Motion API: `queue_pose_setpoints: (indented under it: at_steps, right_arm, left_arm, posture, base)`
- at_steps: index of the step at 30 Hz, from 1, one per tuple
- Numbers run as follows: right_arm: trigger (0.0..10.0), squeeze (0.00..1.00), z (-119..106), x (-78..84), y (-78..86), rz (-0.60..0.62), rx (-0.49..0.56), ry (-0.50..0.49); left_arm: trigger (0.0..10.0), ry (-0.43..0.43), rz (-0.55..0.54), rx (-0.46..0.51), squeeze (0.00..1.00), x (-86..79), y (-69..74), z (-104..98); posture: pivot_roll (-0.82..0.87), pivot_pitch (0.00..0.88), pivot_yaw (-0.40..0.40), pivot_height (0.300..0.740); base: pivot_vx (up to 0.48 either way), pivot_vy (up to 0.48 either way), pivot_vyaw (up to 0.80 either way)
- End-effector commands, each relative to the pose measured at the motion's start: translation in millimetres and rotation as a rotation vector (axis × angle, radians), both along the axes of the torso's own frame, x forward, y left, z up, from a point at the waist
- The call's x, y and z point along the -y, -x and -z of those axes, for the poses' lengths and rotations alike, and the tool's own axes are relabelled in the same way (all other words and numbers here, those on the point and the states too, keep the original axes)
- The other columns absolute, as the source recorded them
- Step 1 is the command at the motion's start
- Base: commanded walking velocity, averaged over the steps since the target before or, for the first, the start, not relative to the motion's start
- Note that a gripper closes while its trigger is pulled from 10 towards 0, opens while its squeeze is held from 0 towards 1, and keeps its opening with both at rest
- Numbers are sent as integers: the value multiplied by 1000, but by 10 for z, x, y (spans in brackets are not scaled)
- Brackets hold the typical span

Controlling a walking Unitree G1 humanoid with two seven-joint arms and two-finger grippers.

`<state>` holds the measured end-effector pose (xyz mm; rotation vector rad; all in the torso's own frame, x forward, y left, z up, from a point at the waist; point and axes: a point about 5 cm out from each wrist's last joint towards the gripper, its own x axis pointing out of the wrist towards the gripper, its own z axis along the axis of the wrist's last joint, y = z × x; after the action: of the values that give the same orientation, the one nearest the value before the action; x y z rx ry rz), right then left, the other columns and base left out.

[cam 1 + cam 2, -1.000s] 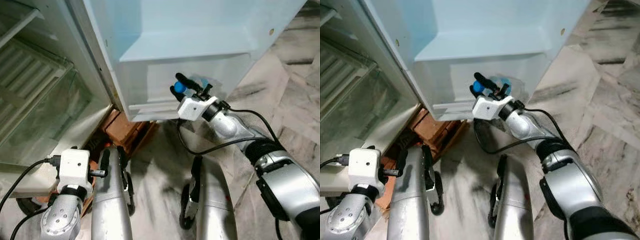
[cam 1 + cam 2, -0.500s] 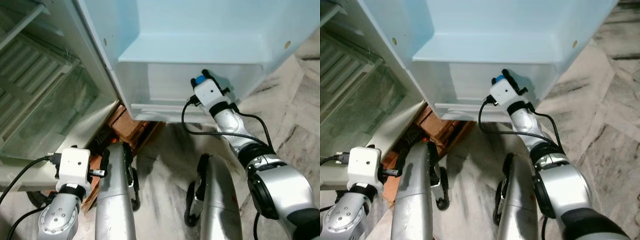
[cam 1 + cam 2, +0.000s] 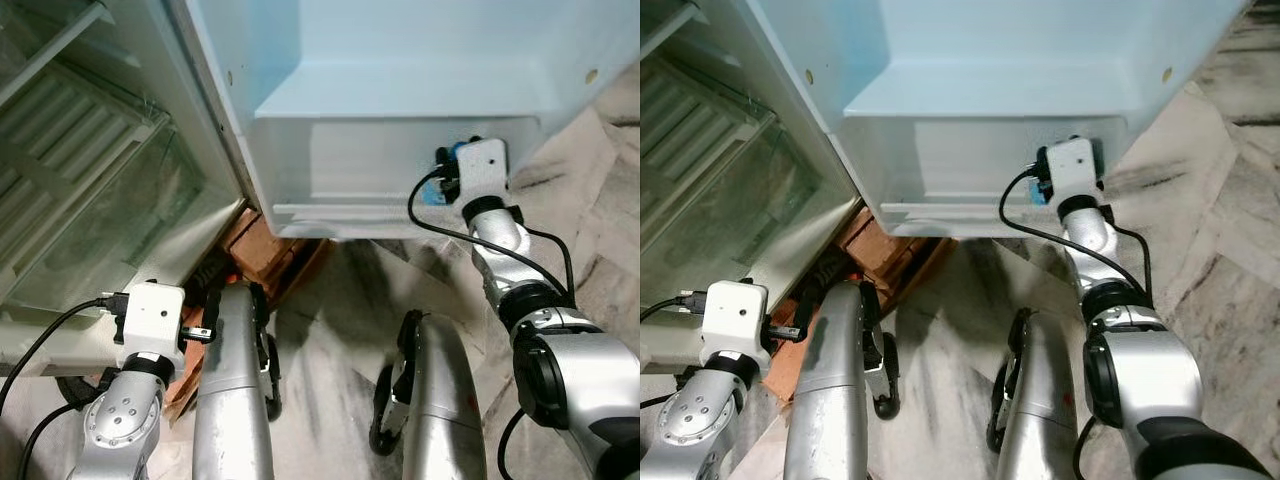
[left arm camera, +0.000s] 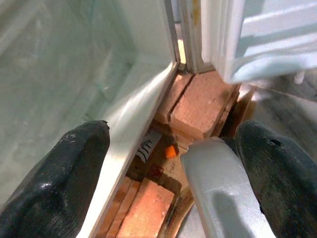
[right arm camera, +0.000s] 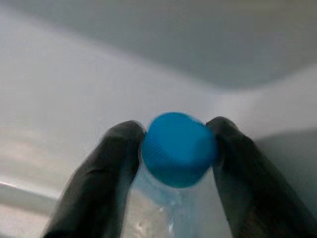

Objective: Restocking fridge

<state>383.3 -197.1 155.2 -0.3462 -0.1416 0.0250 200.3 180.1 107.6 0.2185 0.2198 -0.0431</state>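
A clear bottle with a blue cap (image 5: pixel 178 148) is pinched at its neck between my right gripper's (image 5: pixel 176 141) two black fingers (image 5: pixel 116 153). That gripper (image 3: pixel 452 165) reaches against the right end of the white door bin (image 3: pixel 350 170) of the open fridge door, and its white wrist camera hides most of the bottle in the eye views. A bit of blue shows beside the camera. My left gripper (image 4: pixel 168 148) hangs low beside my left leg, open and holding nothing, pointing at the fridge's bottom corner.
The fridge body with its glass-fronted crisper drawer (image 3: pixel 100 230) stands at the left. Red bricks (image 3: pixel 262 250) prop up the fridge base by the door hinge. My two silver legs (image 3: pixel 230 400) stand on the marble floor (image 3: pixel 330 300). A black cable loops from the right wrist.
My right gripper has carried the bottle rightward and slightly down, from in front of the bin's middle to its right end. The left arm has stayed put; the view shifted slightly.
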Motion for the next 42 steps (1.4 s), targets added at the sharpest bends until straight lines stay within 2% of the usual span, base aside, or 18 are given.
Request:
queue_pose_setpoints:
  at_steps: [1, 5, 6, 13, 17, 18, 20, 21, 24, 25, 28, 32, 33, 34, 35, 37, 38, 42]
  right_arm:
    - [10000, 1000, 137, 45, 56, -4, -52, -28]
    - [10000, 1000, 84, -3, 28, -29, -41, -87]
    - [10000, 1000, 32, -69, 12, -75, -23, -99]
    - [10000, 1000, -170, -258, -7, -213, 71, -81]
    - [10000, 1000, -296, -449, 8, -300, 138, -57]
    - [10000, 643, -307, -494, 35, -324, 155, -54]
    - [10000, 643, -321, -544, 76, -354, 174, -53]
    - [10000, 0, -304, -578, 115, -383, 176, -48]
    - [10000, 0, -78, -627, 341, -421, 124, -93]
    - [10000, 0, -78, -627, 341, -421, 124, -93]
    - [10000, 0, 140, -551, 647, -370, 106, -116]
    - [10000, 0, 320, -413, 912, -224, 70, -179]
    - [10000, 0, 394, -347, 1053, -148, 49, -206]
    - [10000, 0, 394, -347, 1053, -148, 49, -206]
    - [10000, 0, 472, -302, 1162, -83, 9, -223]
    - [10000, 0, 499, -296, 1219, -67, -5, -228]
    - [10000, 0, 528, -304, 1312, -55, -21, -265]
    - [10000, 0, 567, -353, 1384, -62, -56, -327]
  left_arm:
    - [10000, -9, 5, -32, 0, 7, 11, 70]
    - [10000, -10, 3, -27, 0, 22, -38, 72]
    - [10000, -9, 2, -22, 0, 36, -67, 80]
    - [10000, -7, 4, -14, 0, 73, -183, 119]
    - [10000, 2, -2, 1, 0, 84, -259, 137]
    - [10000, 2, -4, 5, 0, 85, -269, 140]
    - [10000, 2, -6, 10, 0, 86, -282, 145]
    - [10000, 2, -5, 12, 0, 89, -291, 151]
    - [10000, 6, -6, 21, 0, 86, -293, 182]
    - [10000, 6, -6, 21, 0, 86, -293, 182]
    - [10000, 8, -22, 40, 0, 46, -269, 221]
    - [10000, -5, -38, 44, 0, -12, -308, 247]
    - [10000, -10, -38, 59, 0, -34, -336, 240]
    - [10000, -10, -38, 59, 0, -34, -336, 240]
    - [10000, -12, -50, 68, 0, -78, -357, 233]
    - [10000, -13, -56, 74, 0, -101, -364, 228]
    - [10000, -17, -62, 83, 0, -131, -369, 226]
    - [10000, -7, -62, 93, 0, -119, -382, 232]
  posture:
    - [196, 303, 20, 541]
    - [185, 293, 20, 541]
    - [173, 275, 15, 541]
    - [136, 237, 11, 541]
    - [99, 201, 11, 541]
    - [94, 195, 12, 541]
    - [94, 195, 12, 541]
    - [84, 184, 13, 541]
    - [48, 160, 11, 541]
    - [48, 160, 11, 541]
    - [34, 133, 8, 541]
    - [25, 107, 18, 541]
    - [25, 95, 28, 541]
    - [25, 95, 28, 541]
    - [17, 91, 34, 541]
    - [9, 88, 39, 541]
    - [6, 84, 41, 541]
    - [10, 77, 44, 556]
  base:
    - [0, 0, 0]
    - [0, 0, 0]
    - [0, 0, 0]
    - [0, 0, 0]
    - [0, 0, 0]
    - [0, 0, 0]
    - [0, 0, 0]
    - [0, 0, 0]
    - [0, 0, 0]
    - [0, 0, 0]
    - [0, 0, 0]
    - [0, 0, 0]
    - [0, 0, 0]
    - [0, 0, 0]
    - [0, 0, 0]
    - [0, 0, 0]
    - [0, 0, 0]
    - [0, 0, 0]
